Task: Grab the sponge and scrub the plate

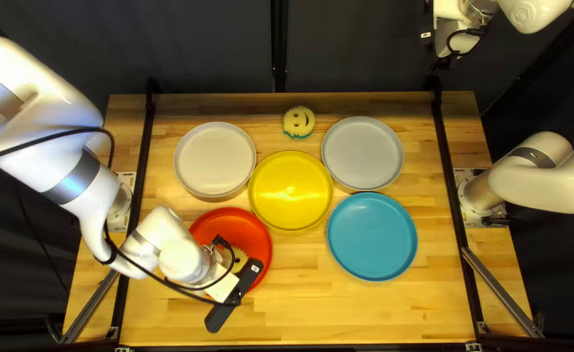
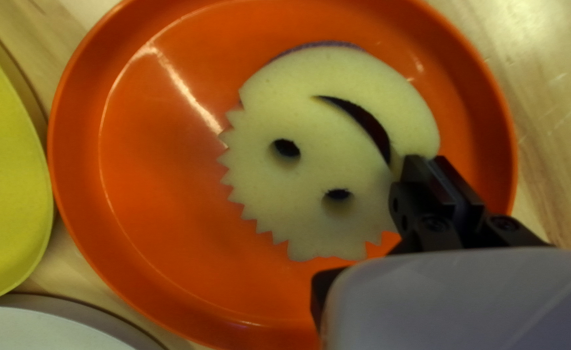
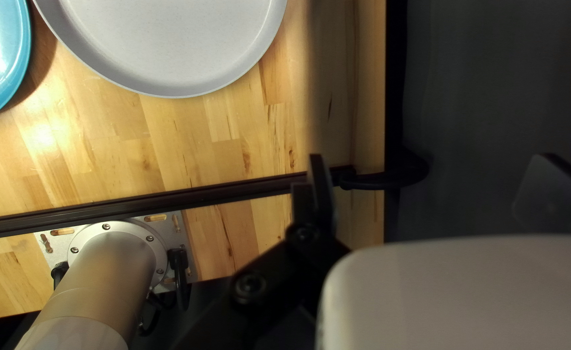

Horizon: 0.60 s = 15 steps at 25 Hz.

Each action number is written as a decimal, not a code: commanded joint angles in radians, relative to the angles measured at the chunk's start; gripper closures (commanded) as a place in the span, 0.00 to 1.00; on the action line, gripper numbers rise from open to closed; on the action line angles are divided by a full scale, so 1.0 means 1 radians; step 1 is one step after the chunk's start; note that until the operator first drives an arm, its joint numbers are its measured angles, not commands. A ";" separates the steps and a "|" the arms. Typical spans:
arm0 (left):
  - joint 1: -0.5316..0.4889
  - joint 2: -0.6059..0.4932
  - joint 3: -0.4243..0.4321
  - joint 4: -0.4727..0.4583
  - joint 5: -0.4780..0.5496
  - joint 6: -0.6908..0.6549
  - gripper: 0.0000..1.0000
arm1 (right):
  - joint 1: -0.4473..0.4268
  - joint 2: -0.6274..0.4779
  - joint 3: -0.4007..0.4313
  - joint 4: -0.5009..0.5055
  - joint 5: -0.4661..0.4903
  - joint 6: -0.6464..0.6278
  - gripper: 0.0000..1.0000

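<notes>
left claw [image 1: 235, 285] pinching the smiley sponge [image 2: 318, 149] over the red plate [image 1: 256, 236].
the sponge lies face up and near level, nearly round with no clear long axis; its toothed edge points toward the yellow plate [image 1: 291, 190] and off-white plate [image 1: 214, 158], its smooth chin the other way. the claw is clenched on the smooth rim near one end of the mouth slot, its two fingers close together; the left arm [image 1: 78, 176] reaches in from its base and bends down over the plate. the right arm [image 1: 547, 173] is bent, its claw [image 1: 453, 39] raised beyond the far edge of the surface [image 1: 300, 313], released, fingers wide apart. a second sponge [image 1: 299, 122] sits past the yellow plate, beside the gray plate [image 1: 362, 153]; the blue plate [image 1: 372, 236] lies nearer.
</notes>
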 commanded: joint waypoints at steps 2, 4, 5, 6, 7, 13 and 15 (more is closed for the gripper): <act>0.064 -0.054 0.054 -0.021 0.000 0.058 1.00 | 0.000 0.000 0.000 0.000 0.000 0.000 0.00; 0.087 -0.081 0.085 -0.030 -0.003 0.078 1.00 | 0.000 0.000 0.000 0.000 0.000 0.000 0.00; 0.092 -0.082 0.090 -0.032 -0.006 0.082 1.00 | 0.000 0.000 0.000 0.000 0.000 0.000 0.00; 0.094 -0.081 0.091 -0.033 -0.009 0.084 1.00 | 0.000 0.000 0.000 0.000 0.000 0.000 0.00; 0.089 -0.074 0.084 -0.031 -0.009 0.078 1.00 | 0.000 0.000 0.000 0.000 0.000 0.000 0.00; 0.011 0.023 -0.045 0.017 0.013 -0.009 1.00 | 0.000 0.000 0.000 0.000 0.000 0.000 0.00; -0.014 0.055 -0.088 0.035 0.023 -0.036 1.00 | 0.000 0.000 0.000 0.000 0.000 0.000 0.00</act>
